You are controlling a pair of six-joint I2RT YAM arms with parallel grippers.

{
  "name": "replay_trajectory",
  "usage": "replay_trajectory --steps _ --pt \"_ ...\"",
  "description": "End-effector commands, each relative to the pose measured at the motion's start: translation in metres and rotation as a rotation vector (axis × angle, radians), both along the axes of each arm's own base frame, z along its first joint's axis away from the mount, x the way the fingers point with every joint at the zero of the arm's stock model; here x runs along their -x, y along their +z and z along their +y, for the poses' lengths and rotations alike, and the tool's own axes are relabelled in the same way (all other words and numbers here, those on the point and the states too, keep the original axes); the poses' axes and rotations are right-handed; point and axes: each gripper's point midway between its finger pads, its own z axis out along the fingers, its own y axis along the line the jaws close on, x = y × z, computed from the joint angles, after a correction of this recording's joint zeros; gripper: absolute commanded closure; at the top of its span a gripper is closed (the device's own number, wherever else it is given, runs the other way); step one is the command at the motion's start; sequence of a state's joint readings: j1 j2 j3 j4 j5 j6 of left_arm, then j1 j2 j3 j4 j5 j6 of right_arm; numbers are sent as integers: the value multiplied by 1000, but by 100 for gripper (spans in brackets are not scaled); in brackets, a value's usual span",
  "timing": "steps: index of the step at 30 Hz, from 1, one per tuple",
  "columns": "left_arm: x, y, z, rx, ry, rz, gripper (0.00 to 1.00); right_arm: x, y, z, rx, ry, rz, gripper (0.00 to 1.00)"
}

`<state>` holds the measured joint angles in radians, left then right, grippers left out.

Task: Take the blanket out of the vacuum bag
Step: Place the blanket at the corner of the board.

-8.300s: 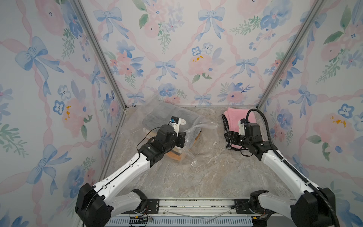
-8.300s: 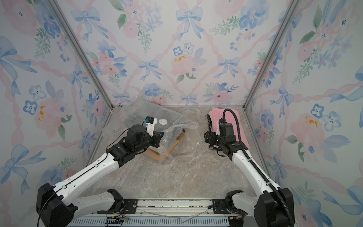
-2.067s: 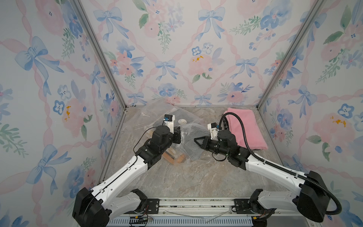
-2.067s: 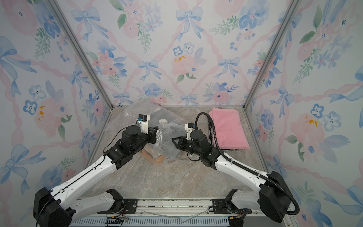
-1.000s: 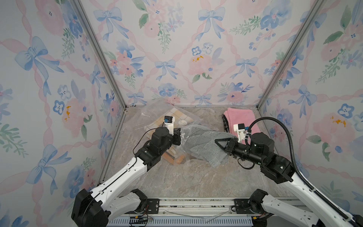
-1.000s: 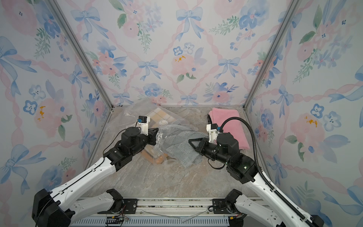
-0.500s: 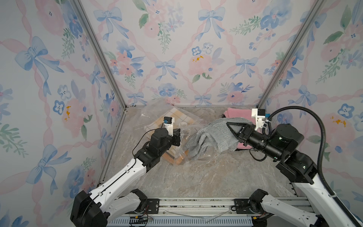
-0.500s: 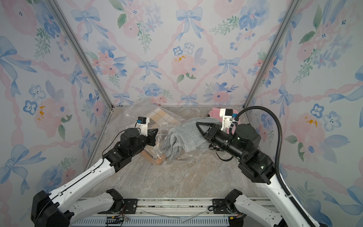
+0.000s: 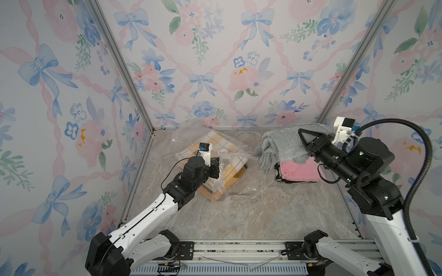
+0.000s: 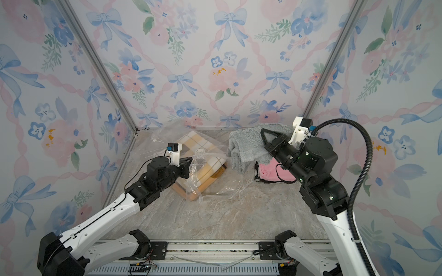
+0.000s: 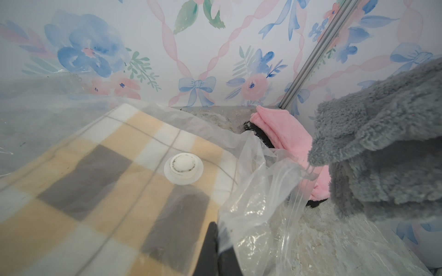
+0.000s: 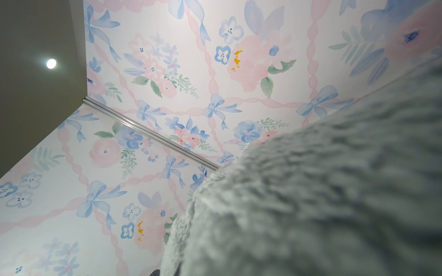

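My right gripper (image 9: 301, 132) is clenched on the fluffy grey blanket (image 9: 279, 148). It's clear of the vacuum bag (image 11: 251, 210) and hangs over a folded pink blanket (image 9: 299, 170) in the back right corner. Left gripper (image 9: 216, 167) is pinched shut on the bag's crinkly plastic near the white valve cap (image 9: 223, 151). The bag lies on the worktop (image 9: 251, 215) with a yellow checked blanket (image 9: 212, 143) inside.

Grey blanket (image 9: 279, 148) now out of vacuum bag (image 9: 235, 155), carried by right hand (image 9: 301, 132) over pink blanket (image 9: 299, 170).
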<state>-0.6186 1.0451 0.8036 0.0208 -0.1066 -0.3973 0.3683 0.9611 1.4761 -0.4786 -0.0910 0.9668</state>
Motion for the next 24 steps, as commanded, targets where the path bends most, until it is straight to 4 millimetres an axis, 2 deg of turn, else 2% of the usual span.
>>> replay_trajectory --steps 1,11,18,24 --pt "1 1 5 19 15 -10 100 -10 19 -9 30 -16 -60 100" --pt "-3 -8 10 -8 43 7 100 -74 14 -71 69 -187 -54 100" --pt "-10 -12 5 -6 47 23 100 -135 2 -98 48 -200 -77 100" --pt "-13 -17 2 -9 45 49 100 -177 -3 -139 30 -299 -125 100"
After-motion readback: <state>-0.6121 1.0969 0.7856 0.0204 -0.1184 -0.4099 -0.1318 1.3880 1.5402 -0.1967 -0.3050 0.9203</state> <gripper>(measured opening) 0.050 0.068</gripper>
